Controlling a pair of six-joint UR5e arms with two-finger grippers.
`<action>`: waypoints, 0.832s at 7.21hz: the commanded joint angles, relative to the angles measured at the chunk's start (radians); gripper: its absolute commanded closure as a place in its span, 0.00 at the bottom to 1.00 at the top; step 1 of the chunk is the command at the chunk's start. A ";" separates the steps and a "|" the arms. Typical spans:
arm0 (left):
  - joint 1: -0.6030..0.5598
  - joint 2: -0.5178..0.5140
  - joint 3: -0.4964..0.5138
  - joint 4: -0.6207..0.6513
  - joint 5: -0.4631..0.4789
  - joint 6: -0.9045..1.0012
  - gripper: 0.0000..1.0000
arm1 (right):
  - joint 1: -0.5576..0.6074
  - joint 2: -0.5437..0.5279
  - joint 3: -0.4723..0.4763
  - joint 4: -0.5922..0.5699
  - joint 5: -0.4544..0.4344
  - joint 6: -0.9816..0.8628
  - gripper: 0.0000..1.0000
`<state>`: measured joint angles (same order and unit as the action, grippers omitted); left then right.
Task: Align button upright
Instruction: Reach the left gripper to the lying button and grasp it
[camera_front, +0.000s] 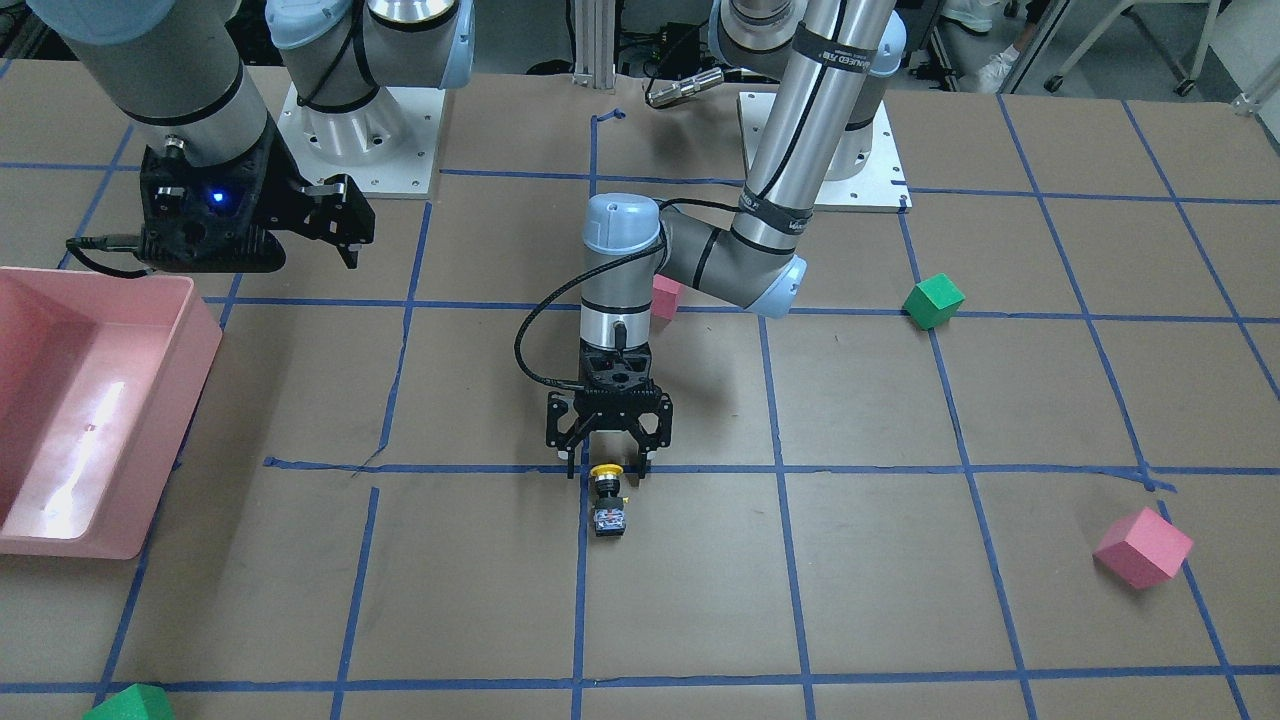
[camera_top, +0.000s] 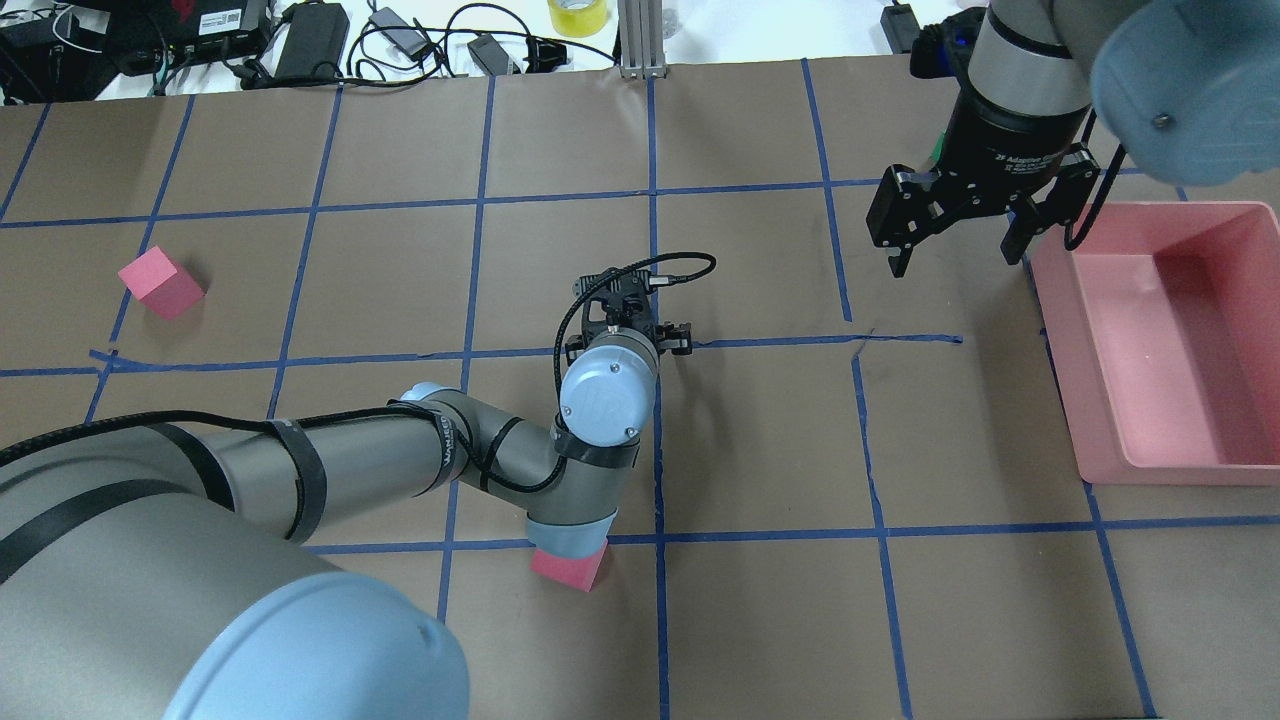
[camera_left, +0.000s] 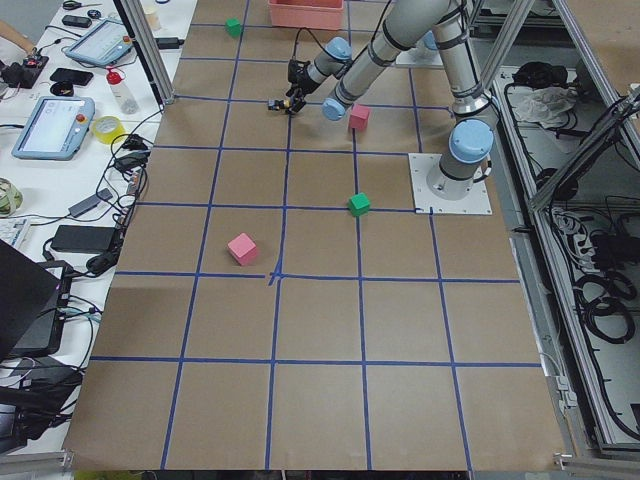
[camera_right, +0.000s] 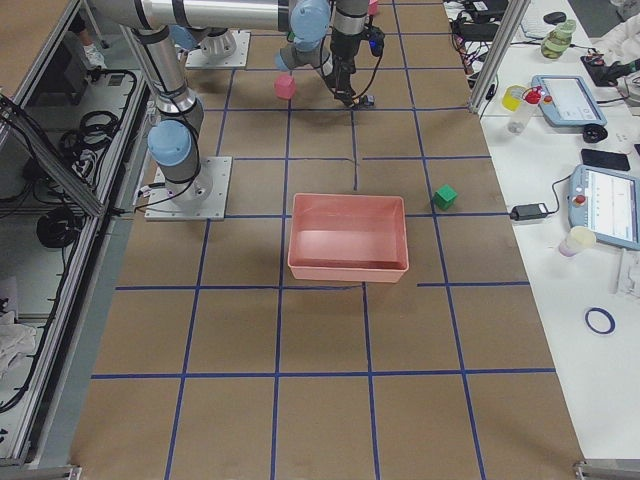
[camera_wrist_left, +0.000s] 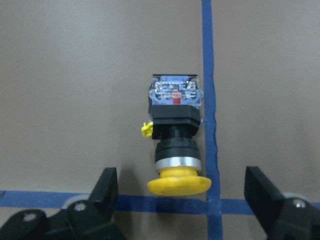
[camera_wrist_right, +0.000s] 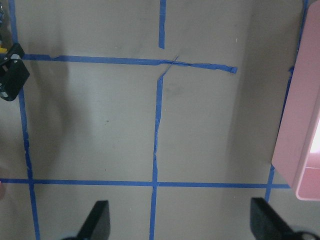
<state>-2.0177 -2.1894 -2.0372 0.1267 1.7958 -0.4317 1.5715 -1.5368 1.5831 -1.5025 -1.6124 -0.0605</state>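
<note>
The button (camera_front: 607, 497) lies on its side on the brown table, beside a blue tape line. Its yellow cap points toward my left gripper and its silvery base block points away. The left wrist view shows it clearly (camera_wrist_left: 176, 140), with the black collar between cap and base. My left gripper (camera_front: 608, 465) points down just over the cap end, open, one finger (camera_wrist_left: 106, 186) on each side of the cap without touching it. In the overhead view the left wrist hides the button. My right gripper (camera_top: 955, 255) hangs open and empty near the pink bin.
A pink bin (camera_top: 1100, 400) stands on my right side. One pink cube (camera_front: 665, 296) sits behind the left forearm and another (camera_front: 1142, 547) lies far out on my left. Green cubes (camera_front: 933, 300) (camera_front: 130, 703) lie apart from the button.
</note>
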 joint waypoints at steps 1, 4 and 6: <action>0.001 -0.001 0.000 0.001 0.001 0.011 0.59 | 0.001 0.003 0.003 -0.004 0.000 -0.034 0.00; -0.001 0.005 0.005 -0.002 0.001 0.022 1.00 | 0.001 0.003 0.005 -0.004 0.003 -0.070 0.00; 0.004 0.040 0.063 -0.054 -0.009 0.022 1.00 | 0.001 0.003 0.005 -0.004 -0.006 -0.082 0.00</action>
<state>-2.0167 -2.1676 -2.0093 0.1059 1.7899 -0.4099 1.5731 -1.5340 1.5874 -1.5057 -1.6131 -0.1341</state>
